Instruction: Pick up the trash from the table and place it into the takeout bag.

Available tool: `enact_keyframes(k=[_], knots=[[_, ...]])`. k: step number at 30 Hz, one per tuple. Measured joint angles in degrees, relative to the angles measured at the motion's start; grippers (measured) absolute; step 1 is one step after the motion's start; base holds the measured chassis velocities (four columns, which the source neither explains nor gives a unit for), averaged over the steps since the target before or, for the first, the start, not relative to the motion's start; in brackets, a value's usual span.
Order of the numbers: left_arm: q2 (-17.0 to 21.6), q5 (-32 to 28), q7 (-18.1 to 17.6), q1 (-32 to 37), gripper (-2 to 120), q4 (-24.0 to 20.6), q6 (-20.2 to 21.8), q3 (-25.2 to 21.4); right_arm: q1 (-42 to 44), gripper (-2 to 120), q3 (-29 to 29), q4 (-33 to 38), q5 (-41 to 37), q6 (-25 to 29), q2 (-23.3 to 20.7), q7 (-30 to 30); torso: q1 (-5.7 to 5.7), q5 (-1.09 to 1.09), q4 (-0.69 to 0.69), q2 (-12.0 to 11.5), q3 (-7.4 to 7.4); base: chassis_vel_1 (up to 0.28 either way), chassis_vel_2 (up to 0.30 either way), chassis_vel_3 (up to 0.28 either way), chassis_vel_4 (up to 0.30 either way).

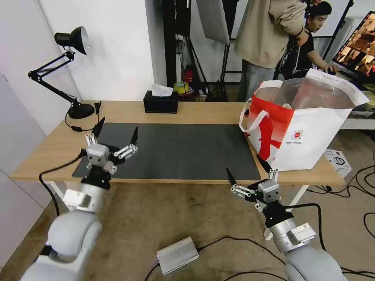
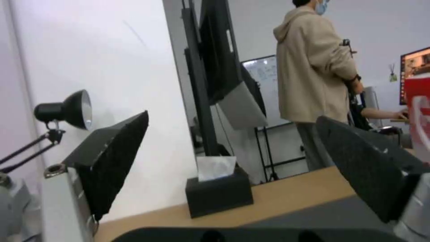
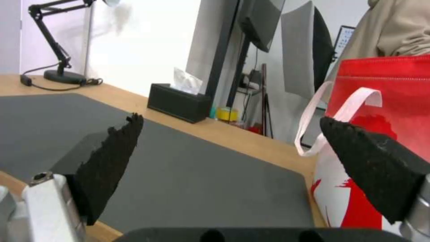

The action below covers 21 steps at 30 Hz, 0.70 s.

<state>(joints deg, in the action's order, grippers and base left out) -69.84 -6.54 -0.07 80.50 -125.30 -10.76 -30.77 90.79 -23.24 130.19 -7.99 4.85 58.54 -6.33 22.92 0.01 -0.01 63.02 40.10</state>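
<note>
1. My left end effector (image 1: 116, 134) hangs over the mat's left end, jaws wide apart, holding nothing.
2. My right end effector (image 1: 247, 170) sits just off the bench's near edge, beside the takeout bag (image 1: 302, 128), jaws spread wide too, nothing held.
3. Bench (image 1: 211, 111) w/ grey mat (image 1: 175, 150): no trash on it that I can see. Only tissue box (image 1: 160, 102) and desk lamp (image 1: 70, 66) at the back.
4. Bag stands upright at bench's right end, mouth open, foil lining visible; something pale inside near the rim, can't ID it.
5. Judgement: pick/place looks done or nearly. Next move calls for drawing my left arm back, no grasp target in sight.
</note>
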Motion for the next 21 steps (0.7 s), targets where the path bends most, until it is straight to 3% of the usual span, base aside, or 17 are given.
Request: enact_keyframes(k=[6,13,21], knots=[[-4.52,5.41,1.5,5.57,100,-0.44,-4.89,1.64,0.0,100,0.0,0.0,0.0,0.0,0.0,0.0,0.0,-0.01,0.0,0.0,0.0,0.0,0.0,0.0,0.0],[-8.7,7.75,1.6,8.75,100,0.52,-8.8,1.69,0.0,100,0.0,0.0,0.0,0.0,0.0,0.0,0.0,0.0,0.01,0.0,0.0,0.0,0.0,0.0,0.0],[-9.29,8.62,3.33,9.18,100,3.72,-11.96,1.53,0.0,100,0.0,0.0,0.0,0.0,0.0,0.0,0.0,-0.01,0.01,0.0,0.0,0.0,0.0,0.0,0.0]])
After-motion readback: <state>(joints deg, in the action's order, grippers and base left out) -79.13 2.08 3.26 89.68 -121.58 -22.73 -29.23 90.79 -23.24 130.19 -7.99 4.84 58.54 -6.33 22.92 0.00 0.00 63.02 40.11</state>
